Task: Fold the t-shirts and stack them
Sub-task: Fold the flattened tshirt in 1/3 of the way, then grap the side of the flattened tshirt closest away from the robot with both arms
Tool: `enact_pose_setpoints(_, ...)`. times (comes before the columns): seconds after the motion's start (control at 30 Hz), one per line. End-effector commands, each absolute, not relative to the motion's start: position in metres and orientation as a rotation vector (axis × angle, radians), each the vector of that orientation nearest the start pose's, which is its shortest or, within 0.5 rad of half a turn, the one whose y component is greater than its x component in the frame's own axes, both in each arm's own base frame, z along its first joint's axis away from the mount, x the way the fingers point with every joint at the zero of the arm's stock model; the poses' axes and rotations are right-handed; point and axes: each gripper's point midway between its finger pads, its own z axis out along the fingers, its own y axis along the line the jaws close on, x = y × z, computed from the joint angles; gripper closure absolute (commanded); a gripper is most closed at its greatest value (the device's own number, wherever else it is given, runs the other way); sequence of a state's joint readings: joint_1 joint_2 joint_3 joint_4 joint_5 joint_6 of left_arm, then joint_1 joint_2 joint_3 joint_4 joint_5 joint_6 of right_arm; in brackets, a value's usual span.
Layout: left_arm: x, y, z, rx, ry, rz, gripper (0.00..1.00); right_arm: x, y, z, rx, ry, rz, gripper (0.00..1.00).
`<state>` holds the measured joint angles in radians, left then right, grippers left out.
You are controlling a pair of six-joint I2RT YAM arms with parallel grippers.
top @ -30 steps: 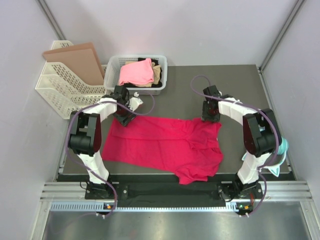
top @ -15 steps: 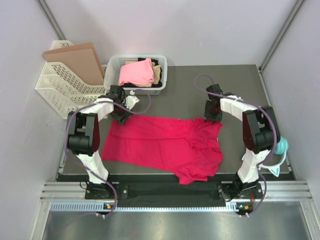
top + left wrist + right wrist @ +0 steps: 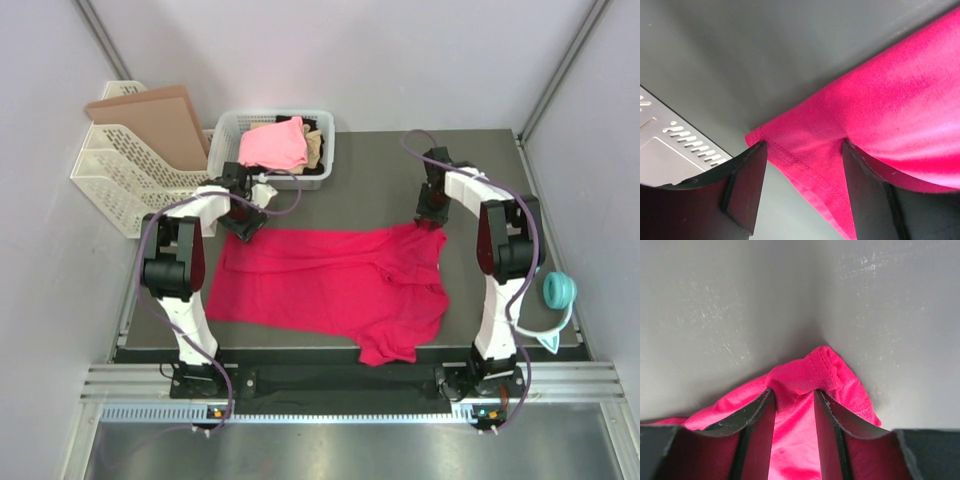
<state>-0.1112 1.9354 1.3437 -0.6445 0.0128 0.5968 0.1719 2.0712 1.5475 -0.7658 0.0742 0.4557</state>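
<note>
only wrist views show jaws straddling crimson shirt [image 3: 880,125]

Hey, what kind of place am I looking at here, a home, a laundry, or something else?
Most likely a robotics lab test cell, not a home: plain enclosing walls around a dark table, two arms bolted to a metal rail at its near edge, and a basket of t-shirts staged for folding.

We see the crimson-magenta t-shirt [image 3: 330,285] spread mostly flat on the bench [image 3: 370,190], wrinkled toward its right side, two far corners between open jaws. The light pink t-shirt [image 3: 272,145], tan t-shirt [image 3: 314,148] and black t-shirt [image 3: 312,124] lie crumpled together behind it.
</note>
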Motion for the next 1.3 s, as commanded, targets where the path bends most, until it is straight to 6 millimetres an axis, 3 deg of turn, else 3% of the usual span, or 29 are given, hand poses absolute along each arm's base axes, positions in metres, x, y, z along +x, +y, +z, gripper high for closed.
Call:
enact_pose_setpoints(0.0,0.384,-0.021,-0.001,0.995,2.660,0.098,0.33,0.401,0.069,0.010,0.421,2.798,0.007,0.63)
enact_pose_setpoints(0.03,0.382,-0.021,0.003,1.000,2.641,0.100,0.33,0.396,0.068,0.022,0.421,2.767,0.019,0.63)
enact_pose_setpoints(0.07,0.371,-0.014,-0.003,1.010,2.665,0.142,0.33,0.390,0.066,0.022,0.426,2.759,0.018,0.63)
enact_pose_setpoints(0.1,0.369,-0.011,-0.003,1.019,2.659,0.162,0.33,0.373,0.063,0.013,0.439,2.780,0.005,0.63)
enact_pose_setpoints(0.13,0.369,-0.010,0.000,1.016,2.647,0.173,0.33,0.369,0.062,0.023,0.445,2.750,0.015,0.62)
enact_pose_setpoints(0.2,0.364,-0.009,-0.001,1.022,2.654,0.178,0.33,0.354,0.057,0.018,0.457,2.756,-0.006,0.60)
enact_pose_setpoints(0.37,0.371,-0.012,0.018,0.986,2.627,0.170,0.33,0.364,0.051,0.044,0.444,2.694,-0.044,0.55)
enact_pose_setpoints(0.4,0.374,-0.012,0.025,0.974,2.618,0.177,0.33,0.374,0.052,0.058,0.441,2.657,-0.028,0.53)
enact_pose_setpoints(0.5,0.387,-0.010,0.053,0.939,2.564,0.223,0.33,0.389,0.057,0.096,0.403,2.579,-0.001,0.45)
enact_pose_setpoints(0.53,0.395,-0.009,0.074,0.916,2.519,0.243,0.33,0.390,0.057,0.110,0.389,2.553,-0.004,0.45)
enact_pose_setpoints(0.6,0.392,-0.009,0.092,0.906,2.501,0.250,0.31,0.389,0.056,0.128,0.374,2.521,-0.031,0.38)
enact_pose_setpoints(0.63,0.392,-0.009,0.111,0.892,2.457,0.261,0.30,0.387,0.055,0.143,0.372,2.485,-0.027,0.34)
enact_pose_setpoints(0.7,0.381,-0.010,0.137,0.887,2.410,0.256,0.28,0.377,0.053,0.151,0.373,2.465,-0.032,0.31)
enact_pose_setpoints(0.73,0.375,-0.011,0.144,0.898,2.399,0.250,0.27,0.370,0.052,0.168,0.373,2.421,-0.014,0.31)
enact_pose_setpoints(0.8,0.348,-0.014,0.154,0.958,2.380,0.213,0.25,0.351,0.056,0.166,0.358,2.422,0.012,0.31)
enact_pose_setpoints(0.83,0.336,-0.018,0.153,0.994,2.375,0.169,0.25,0.339,0.060,0.182,0.344,2.376,0.053,0.32)
enact_pose_setpoints(0.87,0.320,-0.019,0.143,1.062,2.385,0.145,0.25,0.321,0.072,0.171,0.290,2.408,0.066,0.32)
enact_pose_setpoints(0.9,0.304,-0.020,0.147,1.093,2.364,0.128,0.25,0.308,0.079,0.169,0.265,2.411,0.084,0.32)
enact_pose_setpoints(0.93,0.288,-0.020,0.141,1.132,2.378,0.112,0.25,0.293,0.087,0.177,0.234,2.384,0.121,0.33)
enact_pose_setpoints(0.97,0.277,-0.019,0.138,1.188,2.371,0.111,0.25,0.270,0.105,0.160,0.146,2.428,0.146,0.33)
enact_pose_setpoints(1.03,0.245,-0.016,0.123,1.250,2.383,0.091,0.25,0.238,0.119,0.155,0.111,2.438,0.214,0.33)
enact_pose_setpoints(1.1,0.221,-0.012,0.112,1.324,2.364,0.092,0.25,0.203,0.143,0.135,0.034,2.490,0.301,0.34)
enact_pose_setpoints(1.13,0.215,-0.012,0.109,1.343,2.354,0.095,0.25,0.191,0.152,0.136,0.022,2.477,0.367,0.35)
enact_pose_setpoints(1.17,0.211,-0.011,0.107,1.365,2.342,0.096,0.24,0.169,0.161,0.121,-0.047,2.515,0.389,0.35)
enact_pose_setpoints(1.27,0.197,-0.009,0.093,1.392,2.367,0.087,0.24,0.140,0.166,0.100,-0.049,2.573,0.374,0.35)
